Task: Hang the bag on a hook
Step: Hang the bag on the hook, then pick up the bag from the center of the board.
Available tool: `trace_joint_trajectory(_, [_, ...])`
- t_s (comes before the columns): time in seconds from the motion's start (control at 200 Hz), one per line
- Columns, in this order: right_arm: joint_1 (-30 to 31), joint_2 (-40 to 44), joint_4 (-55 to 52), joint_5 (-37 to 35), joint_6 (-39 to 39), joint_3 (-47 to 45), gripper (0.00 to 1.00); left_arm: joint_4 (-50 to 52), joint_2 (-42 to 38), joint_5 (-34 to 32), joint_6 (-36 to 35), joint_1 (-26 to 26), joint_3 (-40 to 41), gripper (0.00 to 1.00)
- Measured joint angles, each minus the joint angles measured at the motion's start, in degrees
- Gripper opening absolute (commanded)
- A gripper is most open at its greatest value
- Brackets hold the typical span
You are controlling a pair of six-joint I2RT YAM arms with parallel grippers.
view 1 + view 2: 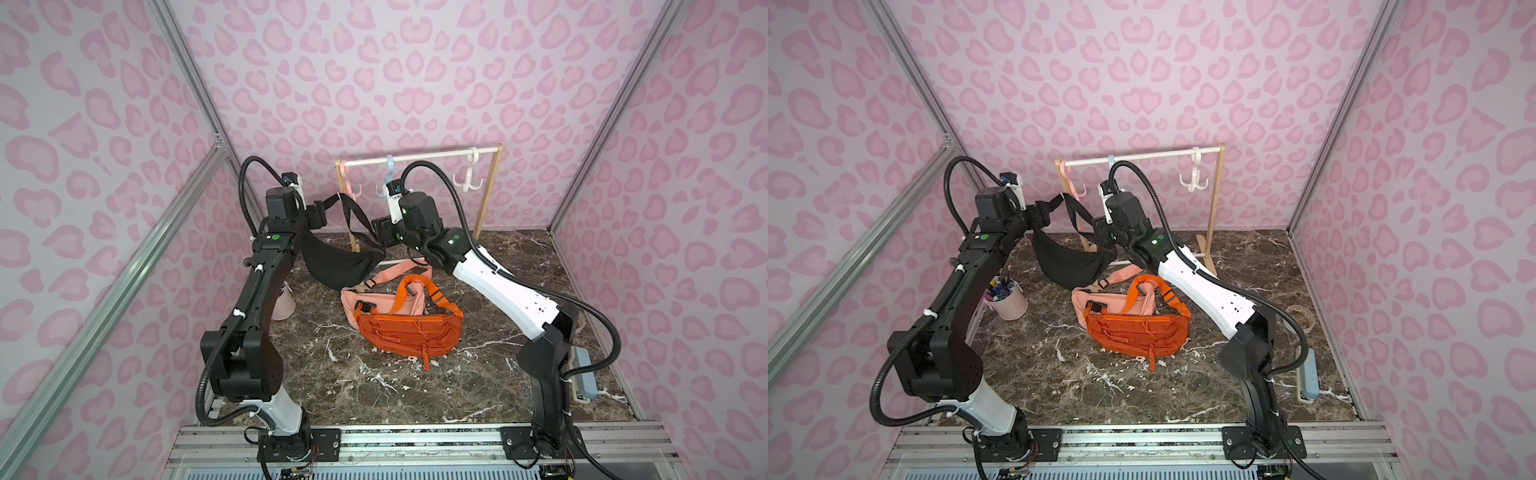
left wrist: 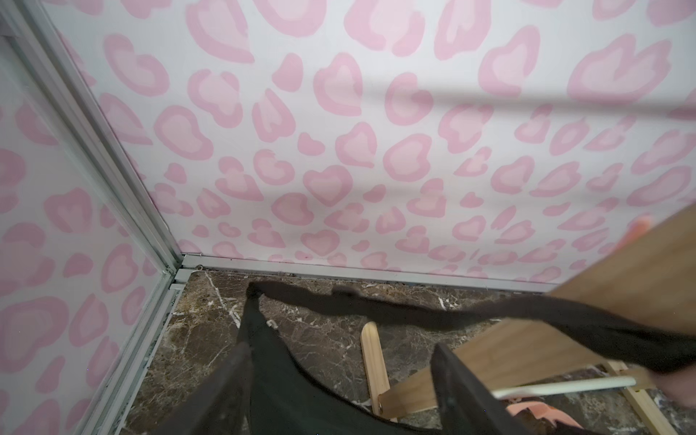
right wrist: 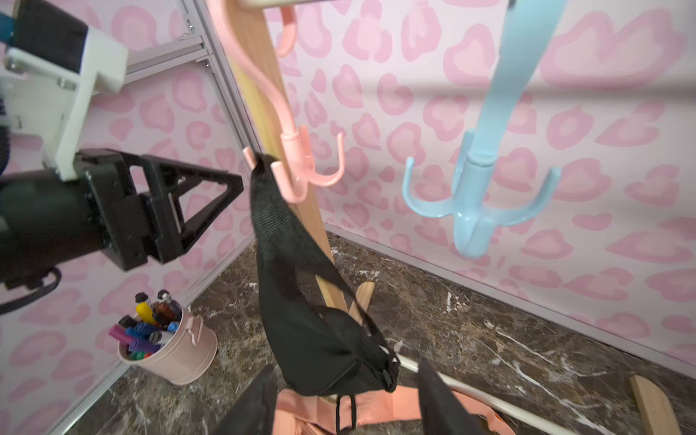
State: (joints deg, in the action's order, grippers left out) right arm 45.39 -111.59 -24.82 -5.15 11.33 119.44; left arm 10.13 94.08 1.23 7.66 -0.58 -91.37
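The black bag (image 3: 320,339) hangs a little left of centre in the right wrist view. Its strap (image 3: 271,211) is looped over 1 prong of the pink hook (image 3: 297,165), and its body sags below toward the marbled surface (image 1: 374,386). In both top views it sits just above and left of the middle, between the 2 arms.

It looks soft and limp: a crescent-shaped fabric pouch with a zip pull at its lower end, on flat ribbed webbing. It is probably light and would fold or swing at any nudge, so the body gives no firm purchase. I would take hold of the webbing, close under the prong, where it is flat and taut.

The left claw (image 2: 341,361) stands with its jaws spread. In the right wrist view its tip sits just beside the strap at the hook, with a gap between them. The right claw (image 3: 346,369) is also spread wide. The bag's lower end hangs between its fingers (image 3: 440,399), and I see no pinch on it.

The strap seems to rest near the prong's tip, so a bump could slip it off.
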Motion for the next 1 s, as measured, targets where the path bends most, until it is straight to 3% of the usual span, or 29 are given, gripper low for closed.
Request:
trace_joint_trajectory(0.06, [0.26,4.55,1.73,-0.24,-0.39,-6.23,0.69,-1.31,-1.79,-0.31,0.33,0.13,0.94,1.00])
trace_joint_trajectory(0.31, [-0.39,20.83,4.37,-2.27,1.68,-32.11,0.71,-5.05,-6.88,-0.83,2.45,0.13,3.04,0.97])
trace_joint_trajectory(0.575, [-4.37,25.99,2.14,-2.05,8.00,-53.88,0.65,-7.34,-17.03,-4.31,7.19,1.64,11.85,0.96])
trace_joint_trajectory(0.75, [-13.84,23.39,5.44,0.68,10.29,-58.88,0.61,-8.76,-26.64,-5.05,9.90,2.54,18.93,0.96])
trace_joint_trajectory(1.0, [-18.14,8.48,8.74,9.09,7.45,-48.98,0.58,-7.08,-37.53,-2.69,10.88,2.71,26.12,0.96])
